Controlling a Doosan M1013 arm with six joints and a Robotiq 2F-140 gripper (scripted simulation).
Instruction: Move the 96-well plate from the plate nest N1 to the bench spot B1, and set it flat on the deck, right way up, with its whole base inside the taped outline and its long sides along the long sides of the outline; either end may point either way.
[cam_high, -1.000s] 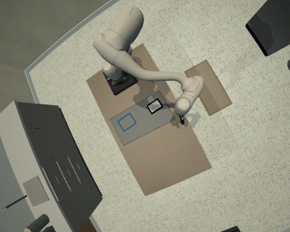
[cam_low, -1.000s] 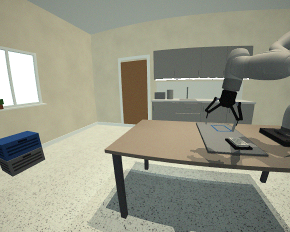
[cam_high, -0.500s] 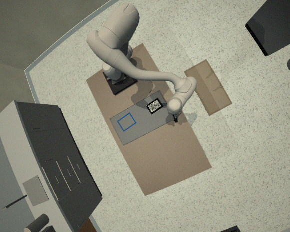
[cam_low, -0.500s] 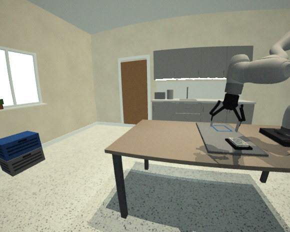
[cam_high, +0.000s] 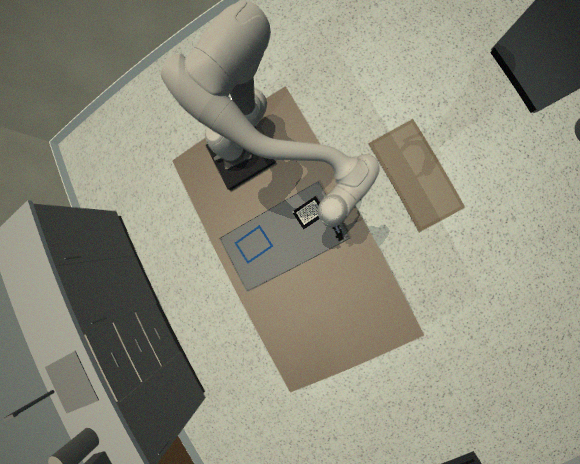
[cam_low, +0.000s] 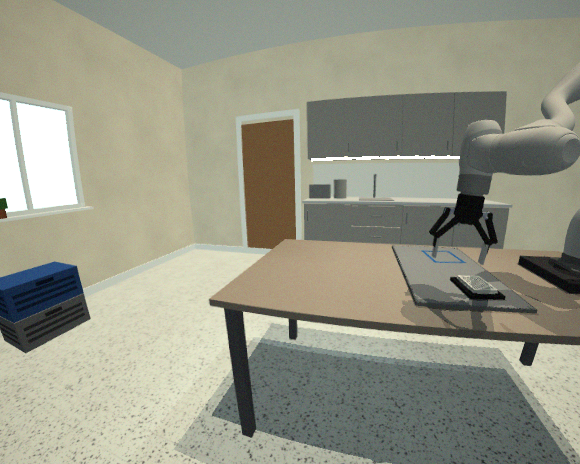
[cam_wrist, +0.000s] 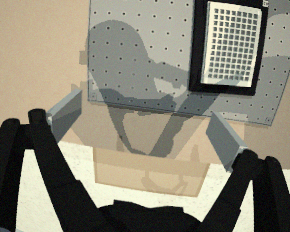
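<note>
The black two-finger gripper (cam_low: 460, 247) hangs wide open, holding nothing. The white plastic plate full of little holes (cam_wrist: 233, 40) sits in its black nest (cam_wrist: 199, 40). Closing off-centre could tip or drop it short of the blue taped box (cam_high: 253, 243).

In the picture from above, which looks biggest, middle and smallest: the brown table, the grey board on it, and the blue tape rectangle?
1. The brown rectangular table top, easily biggest.
2. The flat grey perforated deck board lying on it.
3. The blue taped rectangular outline, smallest, fitting inside the board.

All lie at about the same height, so nearness hardly matters.
</note>
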